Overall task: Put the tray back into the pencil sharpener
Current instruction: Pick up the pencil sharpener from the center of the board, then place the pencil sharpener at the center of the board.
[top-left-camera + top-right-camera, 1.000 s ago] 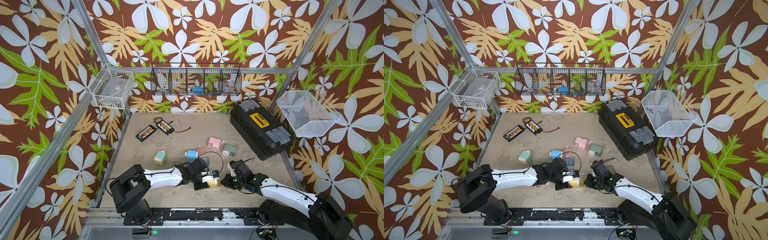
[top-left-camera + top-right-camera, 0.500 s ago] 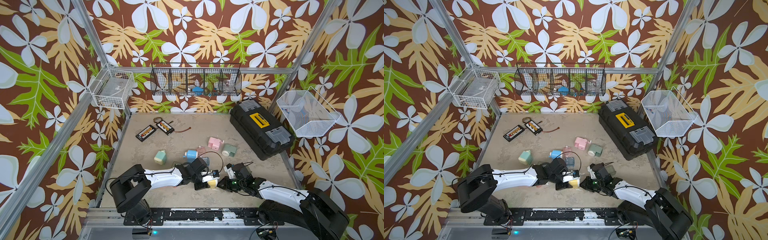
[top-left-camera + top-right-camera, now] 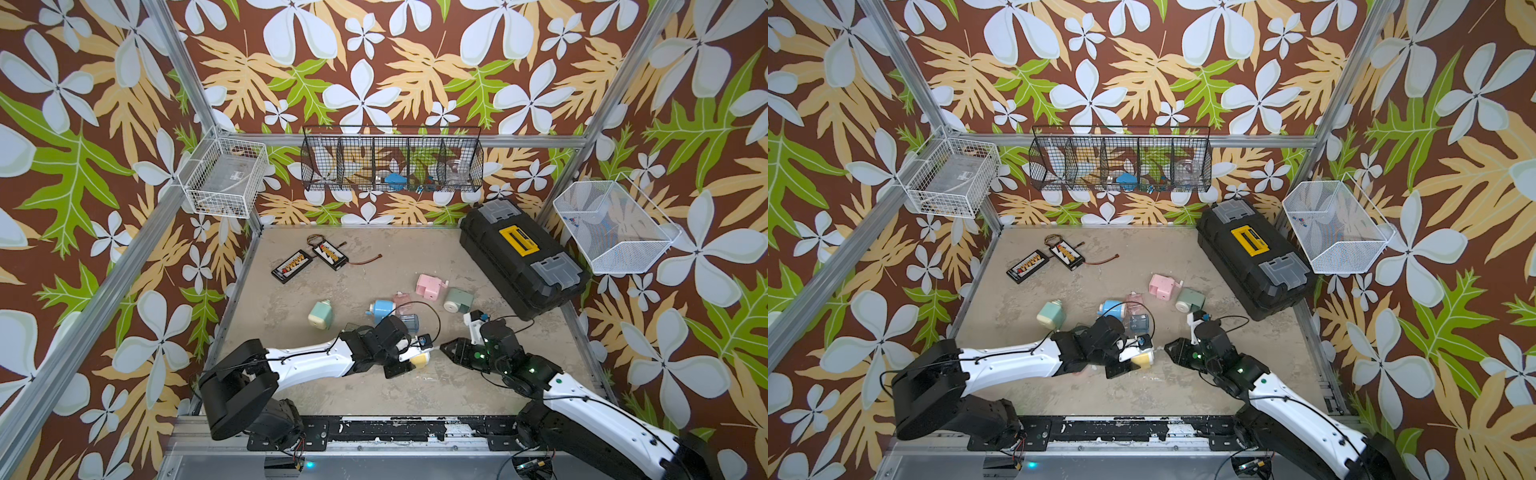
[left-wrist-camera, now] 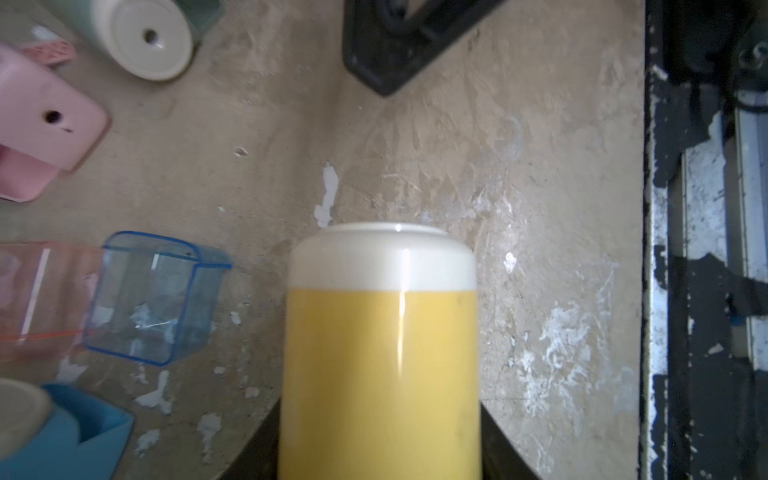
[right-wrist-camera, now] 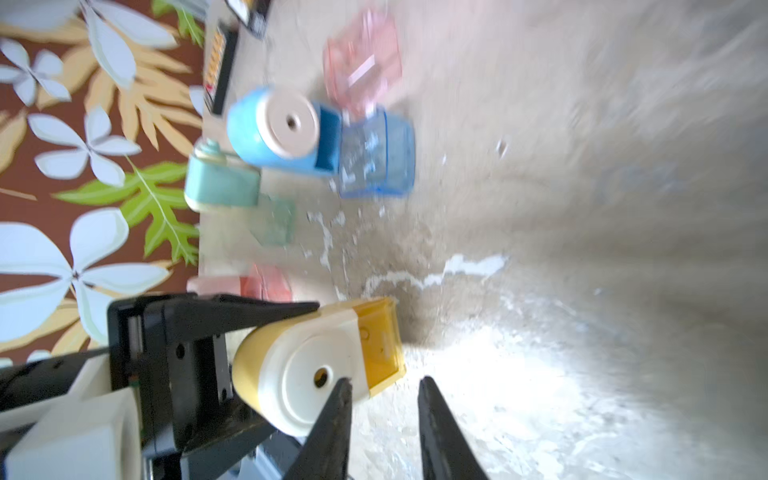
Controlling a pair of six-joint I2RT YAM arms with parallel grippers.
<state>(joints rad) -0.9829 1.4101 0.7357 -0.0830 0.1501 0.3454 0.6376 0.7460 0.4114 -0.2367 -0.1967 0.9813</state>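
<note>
My left gripper point(image 3: 411, 360) is shut on a yellow pencil sharpener point(image 3: 420, 360) with a white front face, low over the table near its front edge. In the left wrist view the yellow pencil sharpener point(image 4: 380, 332) fills the space between the jaws. The right wrist view shows a translucent yellow tray point(image 5: 380, 340) sitting in the body of the sharpener point(image 5: 307, 365). My right gripper point(image 5: 384, 380) stands open just in front of it, with nothing between its fingers. In both top views the right gripper point(image 3: 1169, 347) points at the sharpener point(image 3: 1143, 360) from the right.
Behind the arms lie a blue sharpener point(image 3: 382, 309), a clear blue tray point(image 3: 409, 322), a pink tray point(image 3: 402, 298), a pink sharpener point(image 3: 430, 286) and two green ones point(image 3: 455, 300) point(image 3: 321, 314). A black toolbox point(image 3: 523, 257) stands at the right, and charger boards point(image 3: 309, 259) lie at the back left.
The right gripper's jaws have parted and its arm has risen higher, its tip edging left towards the sharpener. The left gripper keeps its hold in the same place.
</note>
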